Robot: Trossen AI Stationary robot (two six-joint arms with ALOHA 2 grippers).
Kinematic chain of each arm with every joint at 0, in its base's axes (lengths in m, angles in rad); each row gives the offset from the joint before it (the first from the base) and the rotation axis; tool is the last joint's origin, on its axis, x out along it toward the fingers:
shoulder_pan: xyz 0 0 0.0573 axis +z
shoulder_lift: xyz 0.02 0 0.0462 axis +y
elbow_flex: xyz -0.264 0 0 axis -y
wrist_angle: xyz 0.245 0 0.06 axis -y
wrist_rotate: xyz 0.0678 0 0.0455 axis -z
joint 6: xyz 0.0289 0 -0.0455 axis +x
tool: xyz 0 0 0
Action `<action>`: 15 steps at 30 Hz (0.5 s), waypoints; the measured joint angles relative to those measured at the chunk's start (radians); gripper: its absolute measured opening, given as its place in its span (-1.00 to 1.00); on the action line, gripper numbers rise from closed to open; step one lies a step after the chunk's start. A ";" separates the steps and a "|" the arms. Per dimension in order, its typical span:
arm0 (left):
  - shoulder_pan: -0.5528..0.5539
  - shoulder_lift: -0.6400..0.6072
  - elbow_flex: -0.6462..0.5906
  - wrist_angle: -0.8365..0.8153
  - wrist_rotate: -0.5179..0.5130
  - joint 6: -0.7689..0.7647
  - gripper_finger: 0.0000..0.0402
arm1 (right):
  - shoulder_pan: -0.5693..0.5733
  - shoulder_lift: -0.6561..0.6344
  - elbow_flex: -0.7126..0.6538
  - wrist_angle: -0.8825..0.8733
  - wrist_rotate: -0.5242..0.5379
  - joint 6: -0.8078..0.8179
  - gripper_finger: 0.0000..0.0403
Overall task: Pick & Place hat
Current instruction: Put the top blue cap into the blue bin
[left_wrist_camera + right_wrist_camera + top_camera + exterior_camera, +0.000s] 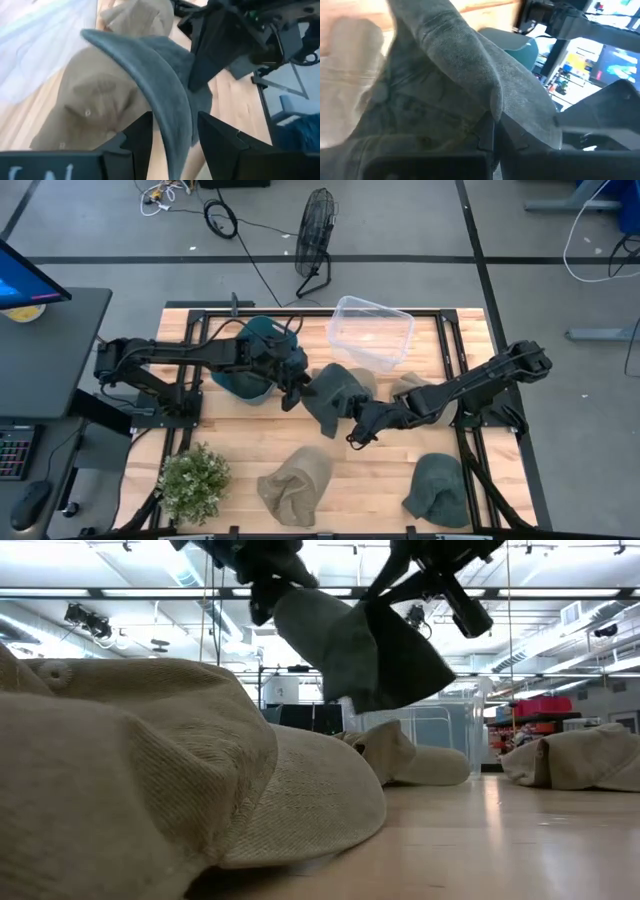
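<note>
A dark grey-green cap hangs in the air above the middle of the table, held by my right gripper alone; the low view shows the cap well above the wood. My left gripper comes from the table's left and is part open around its brim. My right gripper comes from the right and near side and is shut on the cap's cloth. The left wrist view shows the curved brim running away from my left gripper. In the right wrist view the crown fills the frame above my right gripper. My left gripper has the cap's stiff brim between its two parted fingers, which lie across the brim's edge. It comes slanting down from the table's left. The cap is lifted clear of the table. My right gripper pinches a ridge of the crown's cloth between its shut fingers, coming from the table's right and near side. One layer or several, I cannot tell. The cap hangs clear, held by the right gripper only.
A clear plastic bin stands at the far edge. A teal bin stands under the left arm. Beige caps lie behind the held cap, a beige cap and a dark green cap near the front, beside a plant.
</note>
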 joint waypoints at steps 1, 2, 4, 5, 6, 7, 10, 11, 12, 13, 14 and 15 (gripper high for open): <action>0.000 0.005 0.001 0.014 0.000 0.003 -0.21 | -0.002 0.000 0.000 0.005 0.001 0.000 -0.98; 0.000 0.005 0.001 0.003 -0.001 0.004 -0.22 | -0.007 0.000 0.000 0.006 0.002 0.000 -0.97; 0.000 0.005 0.000 0.015 -0.001 0.005 -0.25 | -0.014 0.000 0.000 0.006 0.000 0.011 -0.95; 0.000 0.004 0.000 0.017 -0.001 0.006 -0.30 | -0.017 0.000 0.000 0.006 0.001 0.033 -0.93; 0.000 0.001 0.000 0.013 -0.001 0.006 -0.36 | -0.020 0.000 0.000 0.007 -0.001 0.059 -0.91; 0.000 -0.002 0.000 0.009 -0.001 0.006 -0.44 | -0.023 0.000 0.000 0.007 -0.005 0.093 -0.89; 0.001 -0.006 0.001 0.013 -0.001 0.021 -0.75 | -0.029 0.000 0.000 0.012 -0.008 0.178 -0.80; 0.001 -0.006 0.001 0.009 0.000 0.025 -0.86 | -0.029 0.000 0.000 0.011 -0.007 0.203 -0.77; 0.001 -0.006 0.001 0.009 -0.001 0.028 -0.92 | -0.029 0.000 0.000 0.010 0.000 0.228 -0.74; 0.001 -0.006 0.001 0.009 -0.002 0.025 -0.93 | -0.029 0.000 0.000 0.011 0.005 0.249 -0.71; 0.001 -0.006 0.001 0.009 -0.009 0.020 -0.93 | -0.029 0.000 0.000 0.012 0.012 0.272 -0.69; 0.001 -0.006 0.001 0.008 -0.026 0.009 -0.93 | -0.029 0.000 0.000 0.010 0.026 0.295 -0.66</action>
